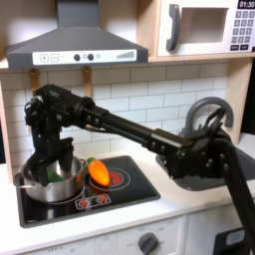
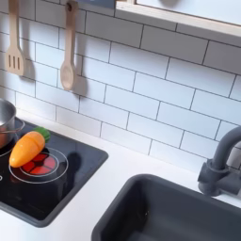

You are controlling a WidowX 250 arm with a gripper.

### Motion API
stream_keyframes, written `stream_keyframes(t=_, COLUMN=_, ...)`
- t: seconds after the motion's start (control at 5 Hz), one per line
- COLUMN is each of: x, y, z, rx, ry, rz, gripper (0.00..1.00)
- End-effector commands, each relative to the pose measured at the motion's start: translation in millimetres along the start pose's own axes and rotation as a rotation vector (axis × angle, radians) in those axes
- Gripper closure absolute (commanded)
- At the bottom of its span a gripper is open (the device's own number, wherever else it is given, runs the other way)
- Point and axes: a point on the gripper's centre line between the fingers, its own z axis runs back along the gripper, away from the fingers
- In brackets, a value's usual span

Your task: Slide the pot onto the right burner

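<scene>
Gripper (image 1: 60,159) is reaching down at the pot (image 1: 52,182) in the first exterior view, its black end sitting at or inside the rim; its fingers are too dark and blurred to show whether they are released or clenched on the pot wall. Taking the stove top (image 1: 134,189) as the landmark, the pot is resting over its burner toward the first exterior view's left, and something green is showing inside the pot, too small to name. An orange carrot toy (image 1: 98,171) is lying just beside the pot, over the red burner rings (image 1: 118,179) toward the first exterior view's right. I am judging that the slide is just beginning: the pot is not yet on that burner. The next move is calling for a firm hold or push on the rim and a level drag across the stove top, and the carrot toy is lying in the path, so it may be shoved along or tip the pot.

In the second exterior view, the pot (image 2: 5,120) is showing as a silver edge at the stove top's (image 2: 80,165) far end, at the second exterior view's left. The carrot toy (image 2: 27,147) is leaning beside it, half over the red burner rings (image 2: 40,166). A dark sink (image 2: 160,216) is lying beyond the stove top, across a strip of white counter (image 2: 132,160), and looks empty.
</scene>
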Motion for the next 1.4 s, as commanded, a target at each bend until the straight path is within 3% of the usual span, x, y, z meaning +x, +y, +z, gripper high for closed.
stream_keyframes(t=0.0, x=2.5, y=-7.5, z=8.0, rx=-0.011, ry=-0.017, rz=-0.004, gripper=0.00)
stream_keyframes(t=0.6, x=5.4, y=-11.4, z=12.0, rx=-0.003, ry=-0.028, rz=0.001, gripper=0.00)
stream_keyframes(t=1.2, x=8.2, y=-14.5, z=-7.0, rx=-0.001, ry=0.011, rz=-0.024, gripper=0.00)
